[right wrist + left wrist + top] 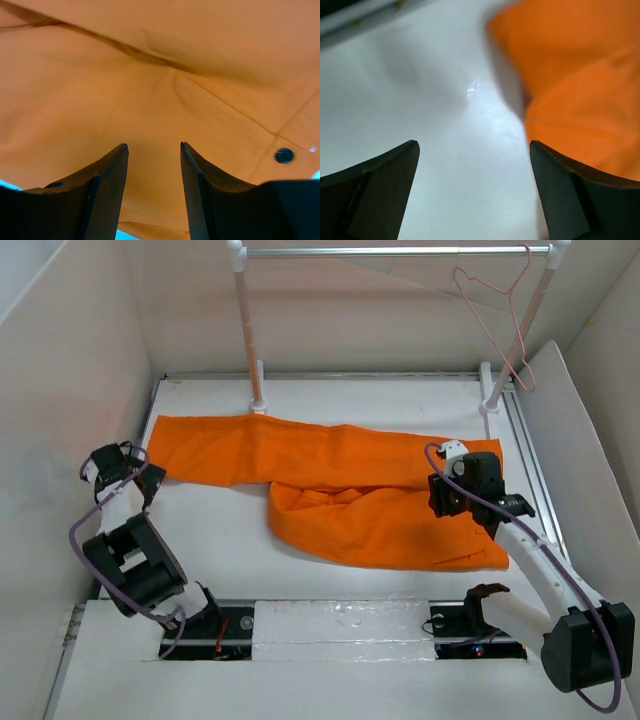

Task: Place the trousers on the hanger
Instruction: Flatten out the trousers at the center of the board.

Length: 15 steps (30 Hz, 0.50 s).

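1. White desk (210,530) fills the walled cell.
2. By the left end of the orange trousers (350,500), the left gripper (472,150) gapes, released.
3. Mid-right, the right gripper (154,146) hovers part-open over them, grasping nothing.
4. Far right, the hanger (497,325) hangs from the rail (400,252).

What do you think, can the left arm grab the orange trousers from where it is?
Probably yes. The left arm's fingers are open, and the trousers' edge lies just ahead on the white table with nothing between.
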Each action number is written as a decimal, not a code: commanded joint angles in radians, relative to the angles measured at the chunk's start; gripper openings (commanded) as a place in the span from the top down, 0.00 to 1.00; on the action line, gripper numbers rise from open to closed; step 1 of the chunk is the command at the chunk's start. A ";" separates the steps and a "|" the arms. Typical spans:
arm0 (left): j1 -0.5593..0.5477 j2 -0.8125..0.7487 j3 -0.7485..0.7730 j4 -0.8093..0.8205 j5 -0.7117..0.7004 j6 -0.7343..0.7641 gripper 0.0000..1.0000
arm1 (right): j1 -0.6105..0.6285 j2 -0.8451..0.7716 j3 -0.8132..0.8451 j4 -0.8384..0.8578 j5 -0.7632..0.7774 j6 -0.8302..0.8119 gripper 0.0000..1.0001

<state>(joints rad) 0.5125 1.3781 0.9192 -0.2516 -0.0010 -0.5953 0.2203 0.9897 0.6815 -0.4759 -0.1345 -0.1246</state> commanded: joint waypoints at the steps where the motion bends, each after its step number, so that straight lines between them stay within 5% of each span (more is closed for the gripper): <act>1: 0.053 0.001 -0.026 -0.029 0.082 -0.034 0.11 | -0.050 0.004 0.081 -0.039 -0.020 -0.067 0.48; 3: 0.044 -0.049 -0.043 -0.014 0.102 -0.046 0.12 | -0.097 0.010 0.082 -0.055 -0.040 -0.084 0.49; 4: 0.026 -0.077 -0.054 -0.005 0.107 -0.044 0.14 | -0.111 0.010 0.082 -0.055 -0.057 -0.098 0.57; 5: -0.003 -0.103 -0.065 0.006 0.095 -0.035 0.22 | -0.122 0.010 0.081 -0.050 -0.109 -0.102 0.85; 7: -0.151 -0.192 -0.094 0.018 0.069 0.009 0.29 | -0.122 0.012 0.089 -0.046 -0.177 -0.105 1.00; 8: -0.219 -0.217 -0.106 0.026 0.067 0.020 0.45 | -0.107 0.012 0.089 -0.040 -0.195 -0.107 1.00; 12: -0.578 -0.222 -0.160 0.034 0.072 -0.015 0.46 | 0.028 0.046 0.130 -0.069 -0.199 -0.124 1.00; 13: -0.630 -0.202 -0.166 0.035 0.114 -0.035 0.43 | 0.049 0.055 0.141 -0.084 -0.179 -0.130 0.95; 14: -0.735 -0.151 -0.175 0.025 0.152 -0.059 0.35 | 0.068 0.064 0.144 -0.119 -0.093 -0.104 0.62; 15: -0.736 -0.127 -0.186 0.031 0.153 -0.060 0.34 | 0.068 0.064 0.136 -0.119 -0.093 -0.104 0.62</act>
<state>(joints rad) -0.1410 1.1656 0.7933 -0.1806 0.1005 -0.6212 0.2569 1.0481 0.7704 -0.5514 -0.2737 -0.2264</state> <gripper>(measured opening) 0.638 0.300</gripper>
